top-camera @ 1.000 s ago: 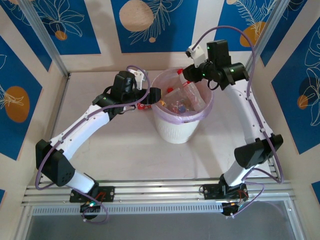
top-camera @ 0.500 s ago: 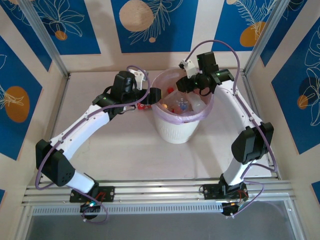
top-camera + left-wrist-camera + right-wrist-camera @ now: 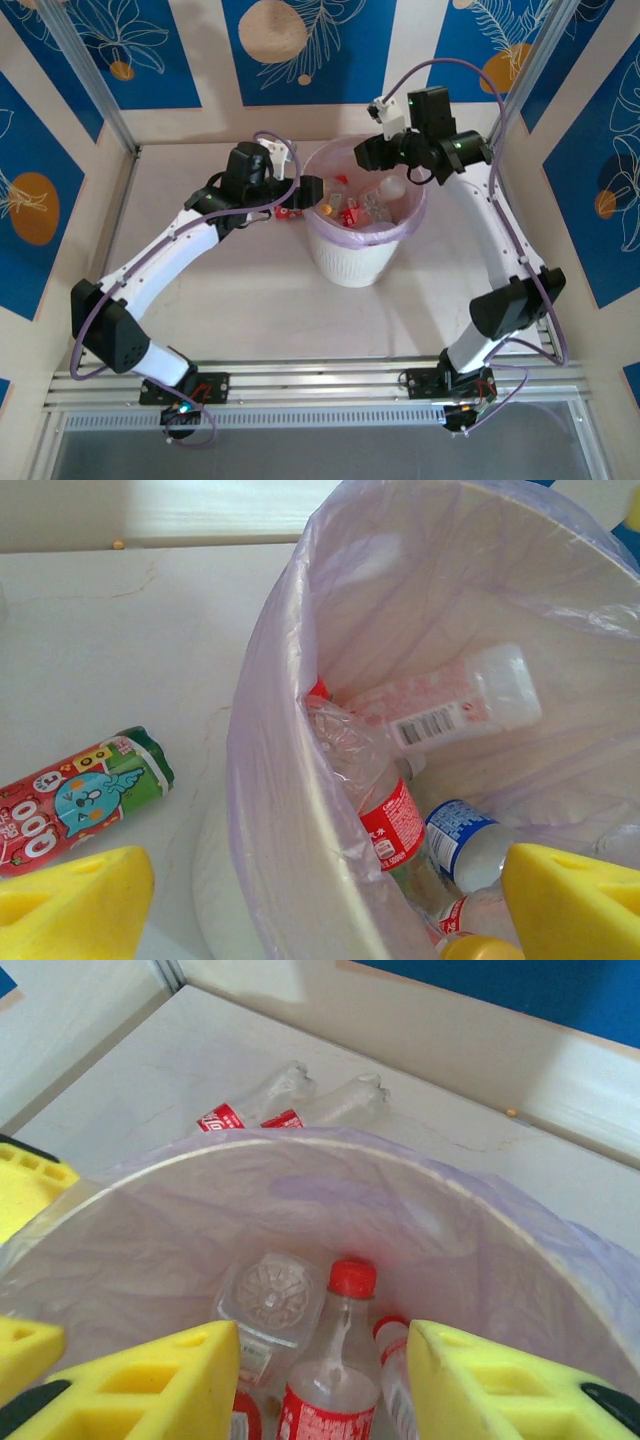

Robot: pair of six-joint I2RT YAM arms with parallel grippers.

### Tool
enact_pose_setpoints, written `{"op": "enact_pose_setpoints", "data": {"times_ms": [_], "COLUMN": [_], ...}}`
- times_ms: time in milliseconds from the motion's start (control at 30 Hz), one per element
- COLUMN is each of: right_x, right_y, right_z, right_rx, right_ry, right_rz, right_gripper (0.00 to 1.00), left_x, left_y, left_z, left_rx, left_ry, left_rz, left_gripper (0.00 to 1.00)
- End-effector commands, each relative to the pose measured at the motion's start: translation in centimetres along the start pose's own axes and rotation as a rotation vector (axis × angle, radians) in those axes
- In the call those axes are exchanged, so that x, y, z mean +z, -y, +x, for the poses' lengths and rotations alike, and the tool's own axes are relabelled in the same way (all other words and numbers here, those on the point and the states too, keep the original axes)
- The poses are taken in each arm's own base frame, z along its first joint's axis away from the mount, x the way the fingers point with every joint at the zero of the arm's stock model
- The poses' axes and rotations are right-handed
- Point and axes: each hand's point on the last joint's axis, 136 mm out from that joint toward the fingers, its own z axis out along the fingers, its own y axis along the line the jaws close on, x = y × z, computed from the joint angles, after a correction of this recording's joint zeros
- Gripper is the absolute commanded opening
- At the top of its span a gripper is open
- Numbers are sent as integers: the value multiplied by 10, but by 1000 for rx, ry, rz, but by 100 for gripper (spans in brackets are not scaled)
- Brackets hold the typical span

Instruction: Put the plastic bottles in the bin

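Right pincer [image 3: 320, 1360] hangs over the bin [image 3: 355, 265], its yellow fingers partly open with nothing between them. Directly below it, inside the pink liner, lie several of the plastic bottles [image 3: 360, 205], among them a red-capped bottle [image 3: 340, 1360] standing almost upright at bottom centre of the right wrist view. The left pincer [image 3: 325, 880] is wide open and empty, sitting at the bin's left side, so that the rim runs up the left wrist view between its fingers. A cartoon-label bottle [image 3: 80, 800] lies on its side on the counter [image 3: 250, 290], at the left edge of that view, just outside the left-hand finger and near the bin wall. Two clear bottles [image 3: 290, 1105] with red labels lie side by side on the counter beyond the bin, at upper centre of the right wrist view, well apart from the right pincer. These bottles look empty, so they are probably very light, thin-walled and easily crushed, and round enough to roll or squirt out of a grip. The safest hold is likely across the labelled middle of the body, closing gently.
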Motion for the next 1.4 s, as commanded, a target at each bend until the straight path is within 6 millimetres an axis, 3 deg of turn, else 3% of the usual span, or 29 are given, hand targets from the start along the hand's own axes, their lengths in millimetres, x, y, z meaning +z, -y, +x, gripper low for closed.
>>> {"op": "enact_pose_setpoints", "data": {"times_ms": [0, 267, 367, 467, 600, 667, 933, 1067, 1200, 1367], "right_x": [-25, -68, -81, -91, -100, -101, -103, -102, -103, -102], "right_y": [-3, -21, -22, -19, -16, -15, -14, -15, -13, -12], "right_z": [13, 11, 11, 14, 21, 27, 48, 58, 65, 65], "right_rx": [39, 120, 148, 190, 230, 243, 295, 314, 321, 319], "right_ry": [-29, 54, 69, 77, 83, 82, 50, 33, 20, 16], "right_rz": [47, 10, 19, 32, 34, 40, 36, 34, 48, 53], "right_gripper": [49, 61, 64, 68, 74, 75, 77, 77, 77, 77], "left_x": [-25, -54, -70, -87, -97, -84, 44, 88, 113, 116], "left_y": [15, 24, 13, -22, -92, -118, -172, -202, -218, -223], "left_z": [-23, -48, -57, -64, -65, -58, -6, 17, 46, 70], "left_rx": [45, 101, 121, 89, -24, -26, -65, -101, -144, -161], "left_ry": [67, 114, 127, 148, 164, 113, -211, -284, -344, -381], "left_rz": [19, 23, -16, -90, -203, -259, -168, -193, -196, -201], "left_gripper": [90, 100, 100, 100, 99, 96, 91, 88, 87, 87]}}
